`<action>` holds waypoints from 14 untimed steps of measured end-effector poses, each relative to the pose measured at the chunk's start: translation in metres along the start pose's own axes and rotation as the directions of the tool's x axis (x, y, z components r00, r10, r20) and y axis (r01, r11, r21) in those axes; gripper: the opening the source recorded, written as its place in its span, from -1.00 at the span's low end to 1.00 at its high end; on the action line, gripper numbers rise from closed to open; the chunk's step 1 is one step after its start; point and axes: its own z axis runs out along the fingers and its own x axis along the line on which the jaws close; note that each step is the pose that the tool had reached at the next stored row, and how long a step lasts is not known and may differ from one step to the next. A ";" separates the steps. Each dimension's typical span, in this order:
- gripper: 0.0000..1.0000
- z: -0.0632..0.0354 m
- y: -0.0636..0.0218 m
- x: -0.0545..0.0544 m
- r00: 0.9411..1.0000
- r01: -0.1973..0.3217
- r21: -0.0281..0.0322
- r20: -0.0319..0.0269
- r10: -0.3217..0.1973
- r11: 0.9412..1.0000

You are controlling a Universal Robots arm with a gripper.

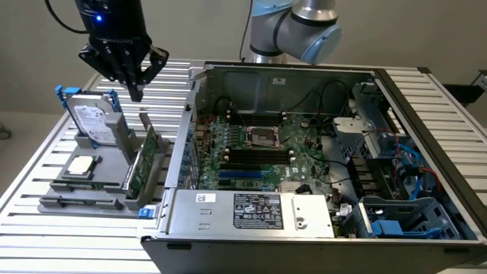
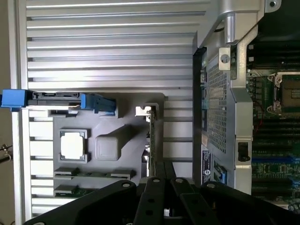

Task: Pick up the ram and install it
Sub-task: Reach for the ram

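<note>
Gripper (image 1: 137, 95) fingers closed, empty, above tray (image 1: 109, 171) near card (image 1: 145, 162). Ram (image 1: 85, 185) in tray slot, untouched. Advice: open first, centre across long edges, descend plumb.

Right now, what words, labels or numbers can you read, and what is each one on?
Nothing reads clearly enough to quote.
Power supply: white sticker and black label, print too small.
Hard drive: printing blurred.
Computer case: side sticker too small to read.

Labels on the power supply (image 1: 251, 214) and hard drive (image 1: 93, 120) are illegible.
</note>
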 end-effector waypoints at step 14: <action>-0.79 0.0037 -0.0129 0.016 0.999 0.032 0.002 -0.001 -0.032 0.999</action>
